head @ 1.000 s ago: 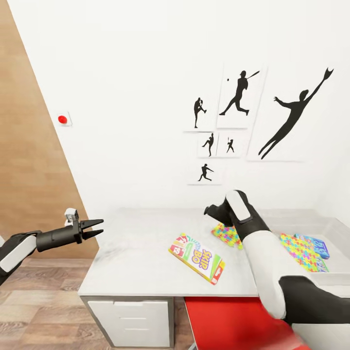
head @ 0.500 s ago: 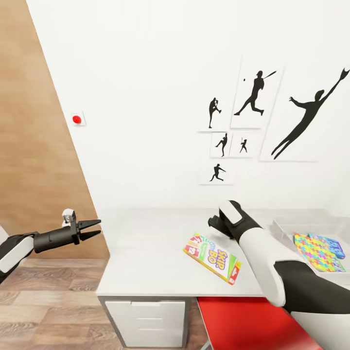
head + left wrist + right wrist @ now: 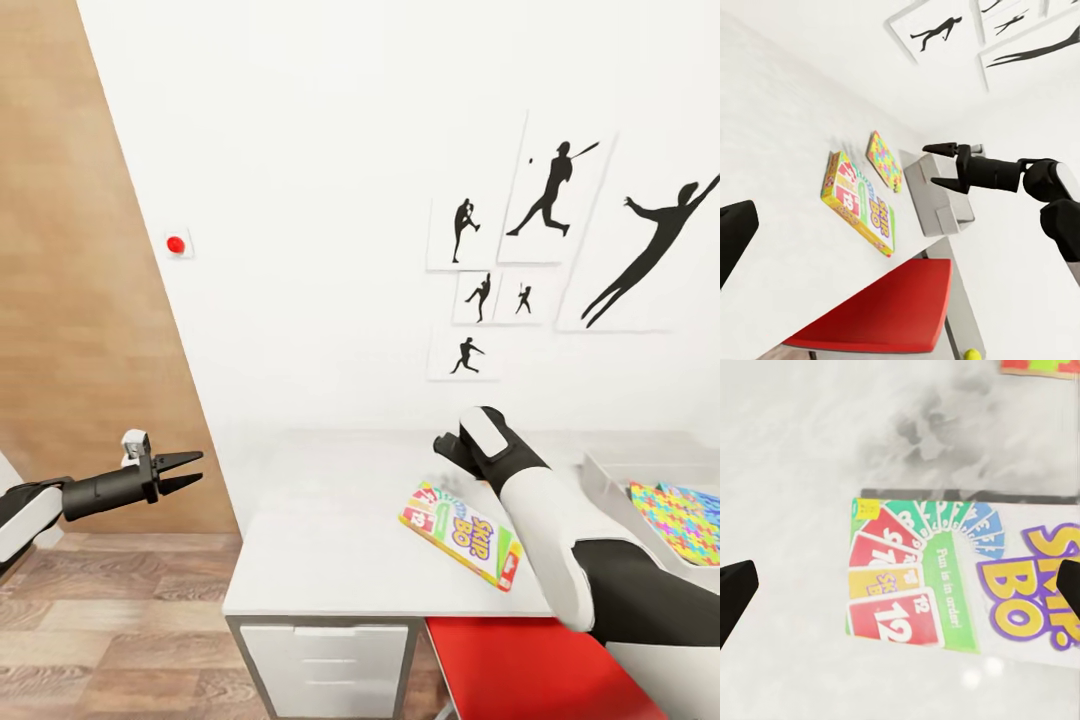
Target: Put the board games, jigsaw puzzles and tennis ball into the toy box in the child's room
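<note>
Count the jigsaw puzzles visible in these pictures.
2. One jigsaw puzzle lies in the grey tray; the other puzzle lies flat on the table, between the Skip-Bo box and the tray. Others may lie hidden.

Below my right pincer (image 3: 447,447) the Skip-Bo box (image 3: 461,534) looked like glossy printed cardboard, lying on the table (image 3: 330,560), whose top was smooth, pale and faintly sheened.

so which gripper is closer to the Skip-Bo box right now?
Right. The right gripper hangs open just above the Skip-Bo box on the table. The left gripper is open, well off the table's end over the floor.
</note>
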Controlling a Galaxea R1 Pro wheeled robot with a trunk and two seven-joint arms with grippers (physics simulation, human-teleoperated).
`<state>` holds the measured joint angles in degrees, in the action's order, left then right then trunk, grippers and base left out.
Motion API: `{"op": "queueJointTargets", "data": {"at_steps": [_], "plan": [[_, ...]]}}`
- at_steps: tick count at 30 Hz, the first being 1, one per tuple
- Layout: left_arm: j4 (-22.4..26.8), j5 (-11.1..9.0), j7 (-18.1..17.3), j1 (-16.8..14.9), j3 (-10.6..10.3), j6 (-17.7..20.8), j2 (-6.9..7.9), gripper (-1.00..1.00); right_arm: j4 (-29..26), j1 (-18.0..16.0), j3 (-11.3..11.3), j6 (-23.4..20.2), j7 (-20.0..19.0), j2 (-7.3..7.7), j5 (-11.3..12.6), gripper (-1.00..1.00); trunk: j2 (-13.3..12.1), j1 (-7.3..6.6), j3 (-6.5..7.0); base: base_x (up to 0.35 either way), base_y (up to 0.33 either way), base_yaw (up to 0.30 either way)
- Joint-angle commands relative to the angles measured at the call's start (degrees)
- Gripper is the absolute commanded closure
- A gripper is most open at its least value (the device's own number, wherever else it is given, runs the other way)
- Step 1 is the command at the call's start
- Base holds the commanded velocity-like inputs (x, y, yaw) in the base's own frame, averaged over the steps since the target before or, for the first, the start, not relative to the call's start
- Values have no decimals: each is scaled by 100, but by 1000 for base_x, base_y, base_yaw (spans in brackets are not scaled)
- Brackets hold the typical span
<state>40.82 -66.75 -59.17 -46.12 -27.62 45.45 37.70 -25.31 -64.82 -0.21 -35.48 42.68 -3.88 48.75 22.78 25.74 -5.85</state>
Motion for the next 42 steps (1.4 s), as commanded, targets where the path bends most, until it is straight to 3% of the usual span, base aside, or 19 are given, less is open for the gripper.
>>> {"op": "queueJointTargets", "data": {"at_steps": [1, 15, 29, 42], "plan": [[-3, -49, -7, -11, -31, 35, 9, -100, -11, -5, -3, -20, 37, 14, 29, -100, 14, 4, -21, 23, 17, 0], [-4, -49, -6, -11, -32, 34, 9, -100, -4, -4, 0, 118, 38, 130, 22, -100, 14, 4, -147, 4, 3, 0], [-4, -48, 1, -11, -32, 29, 9, -100, 31, 0, -5, 268, 39, 515, 21, -100, 14, 4, -278, 0, 0, 0], [-4, -34, 0, -11, -25, 26, 16, -100, 26, -4, -14, 378, 39, 549, 24, -100, 14, 4, -399, 0, 0, 0]]}}
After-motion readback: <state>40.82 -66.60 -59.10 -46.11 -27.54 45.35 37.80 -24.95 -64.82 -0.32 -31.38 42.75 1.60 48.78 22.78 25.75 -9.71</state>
